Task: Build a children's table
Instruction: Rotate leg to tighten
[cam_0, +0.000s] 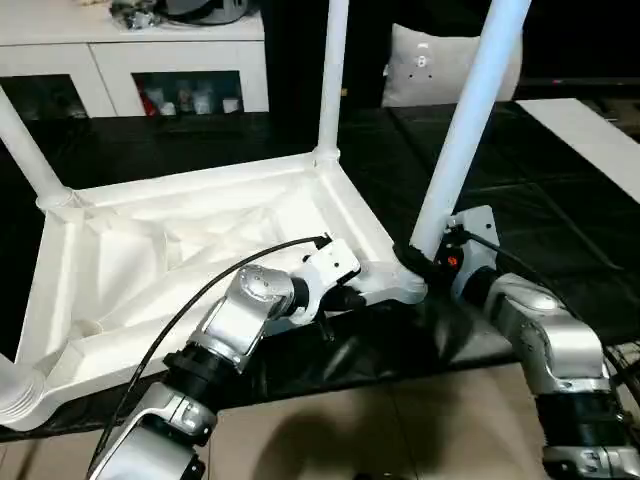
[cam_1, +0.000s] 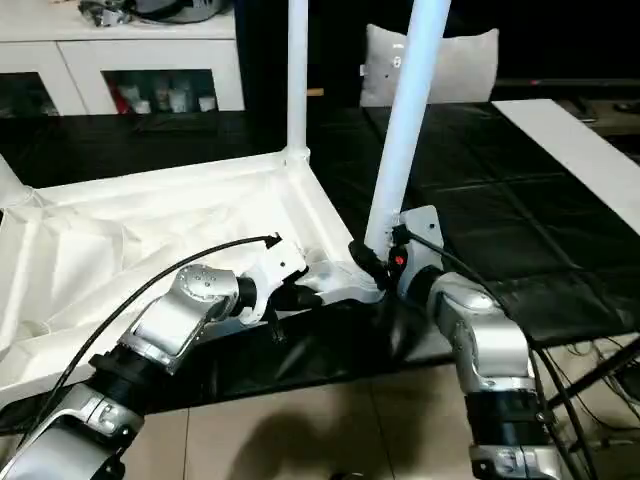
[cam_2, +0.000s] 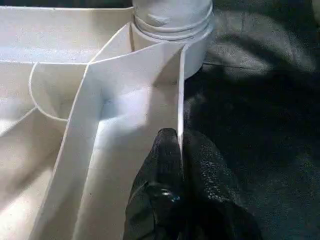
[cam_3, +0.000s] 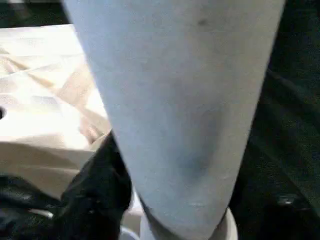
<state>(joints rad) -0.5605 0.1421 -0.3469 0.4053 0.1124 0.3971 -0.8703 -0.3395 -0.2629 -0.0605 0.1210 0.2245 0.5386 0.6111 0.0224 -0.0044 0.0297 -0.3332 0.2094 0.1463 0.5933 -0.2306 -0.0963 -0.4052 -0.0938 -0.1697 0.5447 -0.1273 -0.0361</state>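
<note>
The white tabletop (cam_0: 150, 250) lies upside down on the black work table (cam_0: 540, 210), ribbed underside up. Legs stand in its corner sockets: far left (cam_0: 25, 150), far right (cam_0: 331, 80) and near right (cam_0: 468, 130). A ribbed leg base (cam_0: 15, 395) shows at the near left corner. My left gripper (cam_0: 345, 297) is shut on the tabletop's thin front rim (cam_2: 180, 100), just beside the near right socket (cam_2: 172, 20). My right gripper (cam_0: 415, 258) sits around the base of the near right leg (cam_3: 175, 100), which leans slightly to the right.
A white cabinet with glass doors (cam_0: 180, 60) stands behind the table. A grey cushion (cam_0: 420, 65) is at the back and a white board (cam_0: 590, 130) lies at the far right. Beige floor tiles (cam_0: 380, 430) lie below the table's front edge.
</note>
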